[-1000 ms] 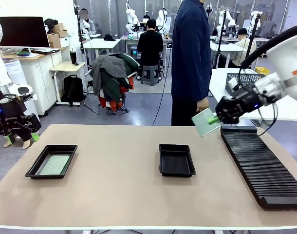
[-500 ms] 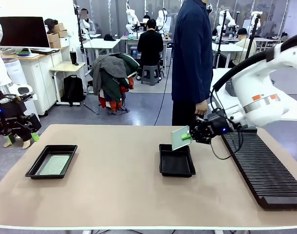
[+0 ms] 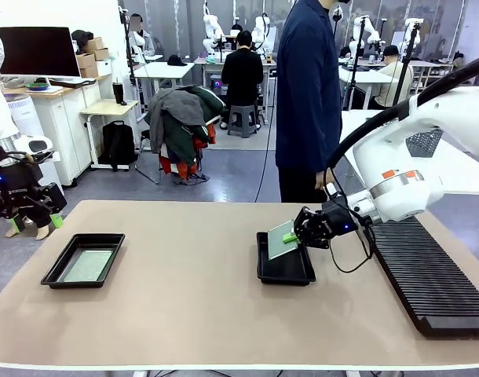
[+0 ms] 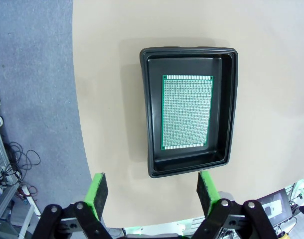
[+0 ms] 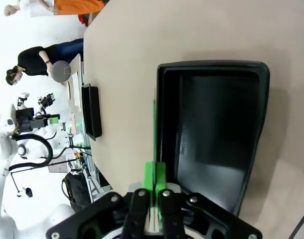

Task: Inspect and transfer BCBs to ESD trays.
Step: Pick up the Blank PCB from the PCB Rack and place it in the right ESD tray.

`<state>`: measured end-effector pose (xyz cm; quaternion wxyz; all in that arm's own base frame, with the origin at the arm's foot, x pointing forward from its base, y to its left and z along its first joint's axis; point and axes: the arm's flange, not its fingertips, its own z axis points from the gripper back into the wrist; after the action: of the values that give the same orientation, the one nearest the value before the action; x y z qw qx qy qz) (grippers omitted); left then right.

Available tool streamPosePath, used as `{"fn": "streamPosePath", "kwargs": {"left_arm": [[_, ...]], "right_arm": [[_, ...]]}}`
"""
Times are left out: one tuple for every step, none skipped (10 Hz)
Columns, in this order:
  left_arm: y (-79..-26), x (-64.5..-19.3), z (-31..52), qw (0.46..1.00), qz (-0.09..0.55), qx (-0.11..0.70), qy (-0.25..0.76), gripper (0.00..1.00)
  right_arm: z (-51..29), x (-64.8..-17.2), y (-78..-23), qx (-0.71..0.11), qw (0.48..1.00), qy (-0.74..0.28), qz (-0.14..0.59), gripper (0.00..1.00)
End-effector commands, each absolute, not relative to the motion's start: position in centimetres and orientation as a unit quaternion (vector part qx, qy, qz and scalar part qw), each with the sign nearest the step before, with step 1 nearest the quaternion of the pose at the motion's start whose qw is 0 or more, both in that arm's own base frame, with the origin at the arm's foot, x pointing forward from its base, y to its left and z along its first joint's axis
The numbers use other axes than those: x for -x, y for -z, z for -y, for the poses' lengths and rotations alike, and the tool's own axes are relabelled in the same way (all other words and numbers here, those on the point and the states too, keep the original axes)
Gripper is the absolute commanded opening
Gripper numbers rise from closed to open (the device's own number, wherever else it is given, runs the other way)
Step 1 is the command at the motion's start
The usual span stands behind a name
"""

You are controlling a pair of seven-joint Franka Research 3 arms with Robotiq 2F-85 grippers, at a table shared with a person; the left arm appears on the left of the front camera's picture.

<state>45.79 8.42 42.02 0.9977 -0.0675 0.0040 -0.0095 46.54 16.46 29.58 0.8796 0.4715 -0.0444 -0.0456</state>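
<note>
right gripper (image 3: pixel 290 236) clamped on a tilted board (image 3: pixel 281 239), just above the near tray (image 3: pixel 286 271), rack (image 3: pixel 428 275) behind it | left gripper (image 4: pixel 151 188) spread wide, empty, off the worktop (image 3: pixel 192 314) edge | beneath it, second tray (image 4: pixel 231 114) with a flat board (image 4: pixel 187 112) | person (image 3: pixel 306 94) beyond

Grey floor (image 3: pixel 224 169) behind the table, white cabinet (image 3: pixel 55 126) at ten o'clock, clothes-draped chair (image 3: pixel 183 126) near eleven, white desks (image 3: pixel 165 72) at twelve
</note>
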Motion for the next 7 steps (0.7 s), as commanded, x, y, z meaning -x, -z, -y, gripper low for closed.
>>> {"fn": "streamPosePath", "kwargs": {"left_arm": [[-41.9,-45.8,-8.4,0.998,-0.002,0.066,0.009,0.95],[-41.9,-45.8,-8.4,0.998,-0.002,0.066,0.009,0.95],[-41.9,-45.8,-8.4,0.998,-0.002,0.066,0.009,0.95],[-41.9,-45.8,-8.4,0.998,-0.002,0.066,0.009,0.95],[-41.9,-45.8,-8.4,0.998,-0.002,0.066,0.009,0.95],[-41.9,-45.8,-8.4,0.998,-0.002,0.066,0.009,0.95],[-41.9,-45.8,-8.4,0.998,-0.002,0.066,0.009,0.95]], "right_arm": [[-17.5,-47.1,-28.4,-0.470,0.880,0.046,0.058,0.02],[-17.6,-47.1,-27.8,-0.464,0.883,0.050,0.052,0.02],[-17.7,-47.2,-27.5,-0.457,0.886,0.052,0.050,0.02],[-17.9,-47.3,-27.3,-0.455,0.888,0.052,0.048,0.02],[-18.1,-47.4,-27.0,-0.449,0.891,0.054,0.043,0.02],[-18.2,-47.5,-26.8,-0.446,0.892,0.054,0.040,0.02],[-18.3,-47.5,-26.7,-0.441,0.895,0.056,0.038,0.02]]}}
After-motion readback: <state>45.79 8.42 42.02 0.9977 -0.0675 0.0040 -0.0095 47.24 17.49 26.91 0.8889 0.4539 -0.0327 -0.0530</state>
